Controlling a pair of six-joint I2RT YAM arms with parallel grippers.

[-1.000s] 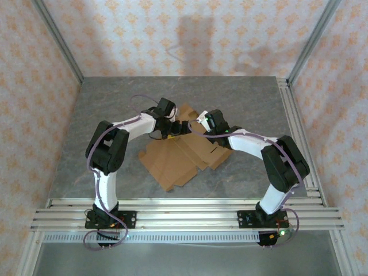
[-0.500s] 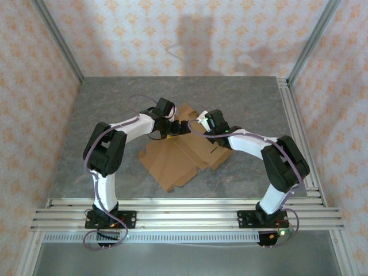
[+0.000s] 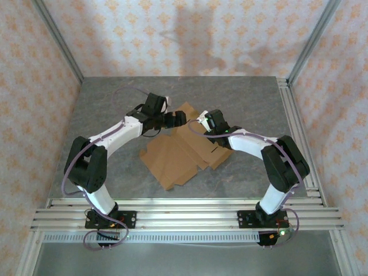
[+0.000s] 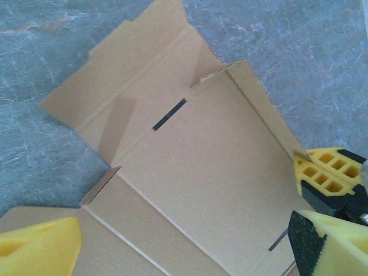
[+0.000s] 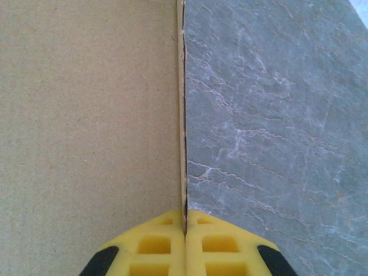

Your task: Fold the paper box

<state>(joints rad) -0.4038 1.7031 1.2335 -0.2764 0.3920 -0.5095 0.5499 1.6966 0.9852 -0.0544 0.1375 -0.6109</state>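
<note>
The paper box (image 3: 178, 155) is a flat, creased brown cardboard sheet lying in the middle of the table. My right gripper (image 3: 197, 123) is at its far right part, and in the right wrist view this gripper (image 5: 184, 230) is shut on the thin edge of a cardboard panel (image 5: 86, 115) that stands upright. My left gripper (image 3: 175, 119) hovers over the sheet's far end, open, with nothing between its fingers. In the left wrist view its yellow fingers (image 4: 37, 250) frame the creased panels (image 4: 207, 172), and the right gripper's fingertips (image 4: 328, 172) sit at the panel's edge.
The grey marbled tabletop (image 3: 115, 109) surrounds the sheet. Aluminium rails (image 3: 190, 207) run along the near edge and another rail (image 3: 296, 132) runs along the right side. Patterned walls close in the back and sides.
My left arm has swung its elbow out to the left and its gripper has drawn back from the right gripper towards the far end of the sheet, opening a little wider. The right arm has not moved.
</note>
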